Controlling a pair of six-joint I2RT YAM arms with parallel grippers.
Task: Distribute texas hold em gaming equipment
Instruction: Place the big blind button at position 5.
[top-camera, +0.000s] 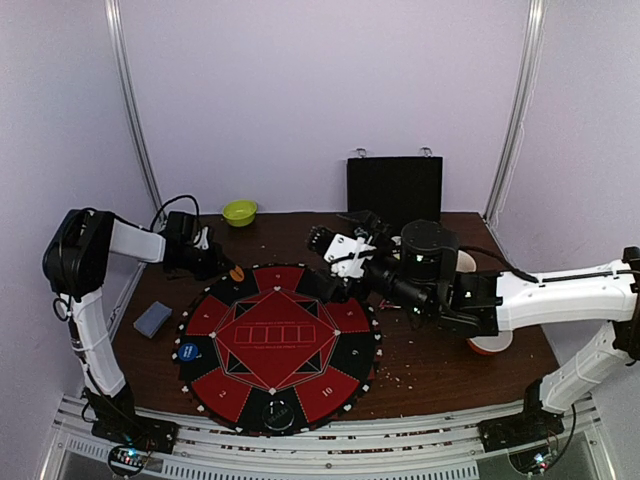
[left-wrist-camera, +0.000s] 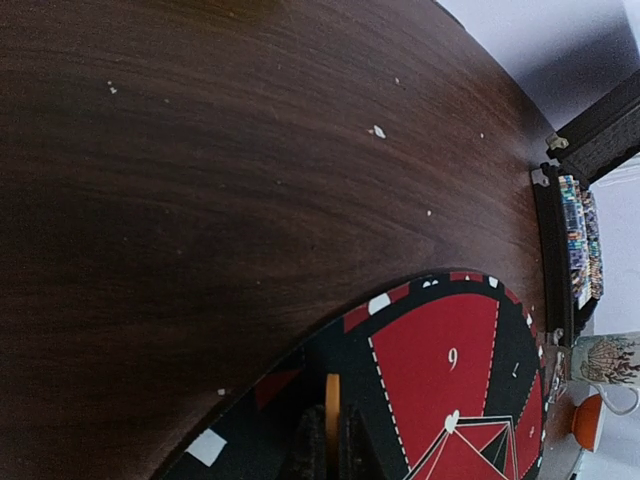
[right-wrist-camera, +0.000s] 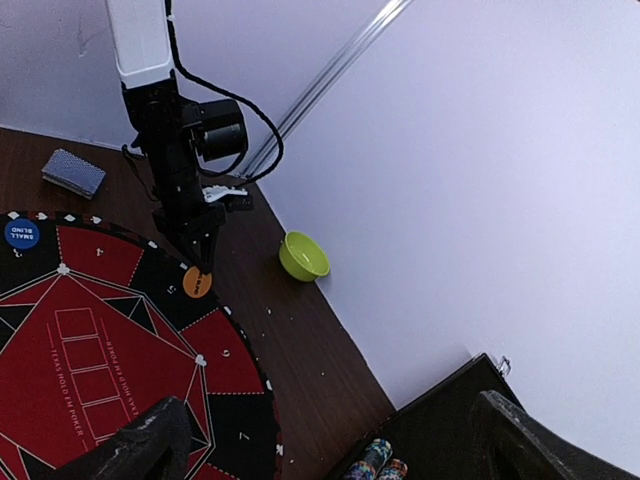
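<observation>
Right wrist: your left pincer (right-wrist-camera: 196, 268) is clamping the orange disc (right-wrist-camera: 197, 283) at the rim of the mat (right-wrist-camera: 232, 362); your right pincer (right-wrist-camera: 332, 425) is gaping wide, empty.

Dark wood table (top-camera: 440, 365): round red-black poker mat (top-camera: 275, 340) laid front-centre, card deck (top-camera: 152, 319) placed left of it, green bowl (top-camera: 239, 212) set at back, white crumbs (left-wrist-camera: 377, 131) scattered.

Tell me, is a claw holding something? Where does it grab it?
The left claw pinches the orange disc on edge, one finger on each flat face. The right claw is open and holds nothing.
</observation>
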